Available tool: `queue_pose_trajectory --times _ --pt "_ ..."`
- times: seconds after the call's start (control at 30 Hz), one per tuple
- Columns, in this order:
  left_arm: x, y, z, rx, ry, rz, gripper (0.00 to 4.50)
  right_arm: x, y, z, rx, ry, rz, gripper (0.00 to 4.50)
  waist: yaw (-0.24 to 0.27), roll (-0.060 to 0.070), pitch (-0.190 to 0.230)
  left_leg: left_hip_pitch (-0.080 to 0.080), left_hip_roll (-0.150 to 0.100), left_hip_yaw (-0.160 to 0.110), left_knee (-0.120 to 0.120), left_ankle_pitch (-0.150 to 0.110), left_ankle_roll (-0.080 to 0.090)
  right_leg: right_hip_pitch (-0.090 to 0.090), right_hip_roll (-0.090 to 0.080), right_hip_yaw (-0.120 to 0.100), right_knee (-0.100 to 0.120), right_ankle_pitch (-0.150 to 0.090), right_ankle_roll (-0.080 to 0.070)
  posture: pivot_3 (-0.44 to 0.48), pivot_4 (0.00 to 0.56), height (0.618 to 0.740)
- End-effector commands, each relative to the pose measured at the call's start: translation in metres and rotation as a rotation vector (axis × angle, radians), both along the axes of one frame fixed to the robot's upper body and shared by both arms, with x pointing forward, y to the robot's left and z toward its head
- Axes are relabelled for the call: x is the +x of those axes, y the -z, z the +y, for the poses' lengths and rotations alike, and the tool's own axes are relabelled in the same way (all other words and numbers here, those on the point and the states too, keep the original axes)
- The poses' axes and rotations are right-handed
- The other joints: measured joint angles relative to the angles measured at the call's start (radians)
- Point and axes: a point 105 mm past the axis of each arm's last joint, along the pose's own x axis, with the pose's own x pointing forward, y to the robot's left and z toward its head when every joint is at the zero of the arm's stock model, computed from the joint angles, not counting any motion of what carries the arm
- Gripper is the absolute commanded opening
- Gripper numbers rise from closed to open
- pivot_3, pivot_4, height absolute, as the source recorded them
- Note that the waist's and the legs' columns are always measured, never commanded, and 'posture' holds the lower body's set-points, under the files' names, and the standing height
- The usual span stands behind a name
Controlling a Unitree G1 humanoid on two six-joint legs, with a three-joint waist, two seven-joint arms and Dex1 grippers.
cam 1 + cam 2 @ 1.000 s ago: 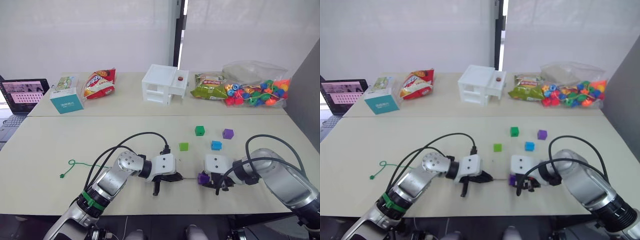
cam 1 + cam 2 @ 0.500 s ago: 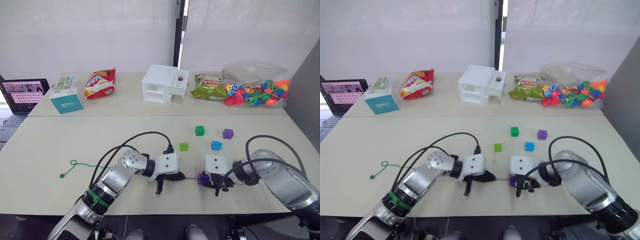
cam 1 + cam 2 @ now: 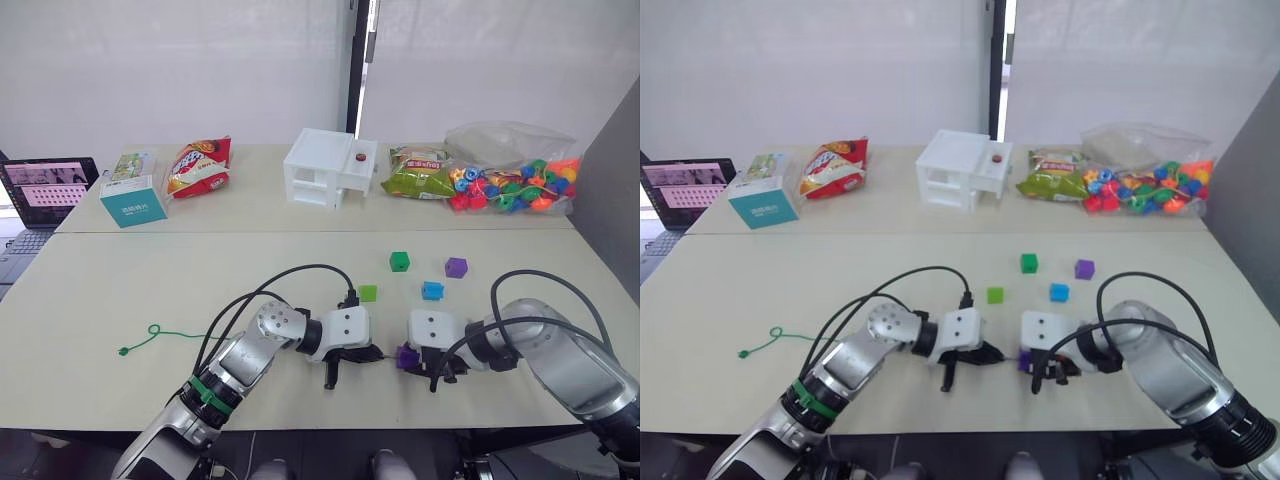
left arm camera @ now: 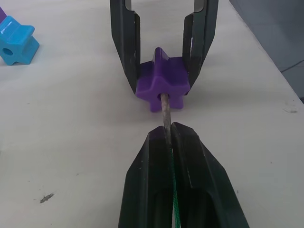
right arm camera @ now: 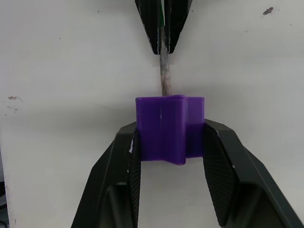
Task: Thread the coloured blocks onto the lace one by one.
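Observation:
My right gripper (image 5: pixel 170 135) is shut on a purple block (image 4: pixel 163 85) that rests on the table near the front edge. Facing it, my left gripper (image 4: pixel 168 129) is shut on the lace just behind its stiff grey tip (image 4: pixel 165 111). The tip reaches into the hole of the held purple block (image 3: pixel 406 356). The green lace tail (image 3: pixel 152 333) trails left across the table to a small loop. Four loose blocks lie beyond the grippers: light green (image 3: pixel 367 293), dark green (image 3: pixel 399 261), blue (image 3: pixel 432 290) and a second purple one (image 3: pixel 456 267).
At the back of the table stand a bag of mixed beads (image 3: pixel 510 180), a white box (image 3: pixel 330 168), two snack bags (image 3: pixel 200 165) (image 3: pixel 418 172) and a teal carton (image 3: pixel 133 200). A laptop (image 3: pixel 45 190) sits at the far left.
My left gripper has moved right with the lace, bringing the tip up to and into the purple block. The lace tail has been dragged right. The right gripper has stayed put.

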Motion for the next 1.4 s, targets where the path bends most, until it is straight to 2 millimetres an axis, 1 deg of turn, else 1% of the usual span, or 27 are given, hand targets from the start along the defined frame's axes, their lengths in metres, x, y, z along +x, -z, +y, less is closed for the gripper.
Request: queue_pose_trajectory --times 0.03,0.2,0.33,0.47,0.53,0.57,0.6,0.77,0.83,0.9,1.07,1.17,1.2,1.23,1.37,1.4 --pt "0.0 -0.013 -0.015 -0.057 0.021 -0.022 0.0 -0.003 0.0 -0.001 -0.015 0.002 0.001 1.31 0.001 0.0 0.0 0.0 0.0 0.0 0.0 0.0 0.0 0.0 0.0 0.0 0.0 0.0 0.0 0.0 0.15 0.74" --pt "0.0 -0.011 -0.022 -0.052 0.033 -0.024 0.0 -0.003 -0.001 0.0 -0.012 0.007 -0.001 1.31 0.003 0.0 0.0 0.0 0.0 0.0 0.001 0.0 0.0 0.0 0.0 0.0 0.0 0.0 0.0 0.0 0.15 0.74" --pt "0.002 -0.013 -0.029 -0.066 0.03 -0.042 0.0 -0.005 0.0 -0.001 -0.013 0.013 0.002 1.31 0.003 0.0 0.0 0.0 0.0 0.0 0.0 0.0 0.0 0.0 0.0 0.0 0.0 0.0 0.0 0.0 0.15 0.74" --pt "0.0 -0.013 -0.034 -0.08 0.036 -0.027 0.0 -0.005 0.001 0.0 -0.009 0.016 0.002 1.31 0.008 0.0 0.0 0.0 0.0 0.0 0.001 0.0 0.0 0.001 0.0 0.0 0.0 0.0 0.0 0.0 0.15 0.74" --pt "0.001 -0.013 -0.033 -0.076 0.033 -0.023 0.68 -0.005 0.001 0.001 -0.007 0.015 0.003 1.31 0.01 0.0 0.0 0.0 0.0 0.0 0.001 0.0 0.0 0.001 0.0 0.0 0.0 0.0 0.0 0.0 0.15 0.74" --pt "0.001 -0.013 -0.033 -0.073 0.031 -0.023 0.89 -0.006 0.001 0.001 -0.005 0.015 0.004 1.31 0.011 0.0 0.0 0.0 0.0 0.0 0.001 0.0 0.0 0.001 0.0 0.0 0.0 0.0 0.0 0.0 0.15 0.74" --pt "0.001 -0.013 -0.031 -0.069 0.028 -0.021 1.22 -0.006 0.001 0.001 -0.004 0.014 0.005 1.31 0.011 0.0 0.0 0.0 0.0 0.0 0.001 0.0 0.0 0.001 0.0 0.0 0.0 0.0 0.0 0.0 0.15 0.74" --pt "0.002 -0.014 -0.015 -0.037 0.017 -0.025 2.85 -0.006 0.002 0.002 -0.003 0.014 0.01 1.31 0.009 0.0 0.0 0.0 0.0 0.0 0.001 0.0 0.0 0.0 0.0 0.0 0.0 0.0 0.0 0.0 0.15 0.74" --pt "0.007 -0.012 -0.001 0.012 -0.005 -0.043 2.86 -0.005 0.003 0.002 -0.002 0.014 0.01 1.31 0.007 0.0 0.0 0.0 0.0 0.0 0.001 0.0 0.0 0.0 0.0 0.0 0.0 0.0 0.0 0.0 0.15 0.74" --pt "0.006 -0.009 0.009 0.054 -0.009 -0.058 2.86 -0.005 0.003 0.003 0.0 0.012 0.01 1.31 0.002 0.0 0.0 0.0 0.0 0.0 0.001 0.0 0.0 0.0 0.0 0.0 0.0 0.0 0.0 0.0 0.15 0.74" --pt "0.003 -0.002 0.014 0.083 -0.007 -0.032 2.86 -0.004 0.004 0.004 0.003 0.008 0.006 1.31 0.002 -0.001 0.0 0.0 0.0 0.0 0.001 0.0 0.0 0.001 0.0 0.0 0.0 0.0 0.0 0.0 0.15 0.74" --pt "0.002 -0.003 0.01 0.068 -0.002 -0.021 1.98 -0.004 0.004 0.004 0.002 0.008 0.006 1.31 0.001 -0.001 0.0 0.0 0.0 0.0 0.001 0.0 0.0 0.001 0.0 0.0 0.0 0.0 0.0 0.0 0.15 0.74" --pt "0.002 -0.003 0.009 0.065 0.002 -0.018 1.74 -0.004 0.004 0.004 0.001 0.007 0.005 1.31 0.0 -0.001 0.0 0.0 0.0 0.0 0.001 0.0 0.0 0.0 0.0 0.0 0.0 0.0 0.0 0.0 0.15 0.74" --pt "0.001 -0.003 0.008 0.063 0.005 -0.017 1.34 -0.003 0.004 0.004 0.001 0.007 0.004 1.31 -0.002 -0.001 0.0 0.0 0.0 0.0 0.001 0.0 0.0 0.0 0.0 0.0 0.0 0.0 0.0 0.0 0.15 0.74" --pt "0.002 -0.004 0.006 0.053 0.005 -0.013 0.08 -0.002 0.003 0.004 0.0 0.011 -0.001 1.31 -0.002 -0.001 0.0 0.0 0.0 0.0 0.0 0.0 0.0 0.0 0.0 0.0 0.0 0.0 0.0 0.0 0.15 0.74" --pt "0.002 -0.004 0.007 0.049 0.004 -0.008 0.0 -0.002 0.003 0.003 -0.001 0.012 -0.003 1.31 -0.002 -0.001 0.0 0.0 0.0 0.0 0.0 0.0 0.0 0.0 0.0 0.0 0.0 0.0 0.0 0.0 0.15 0.74"
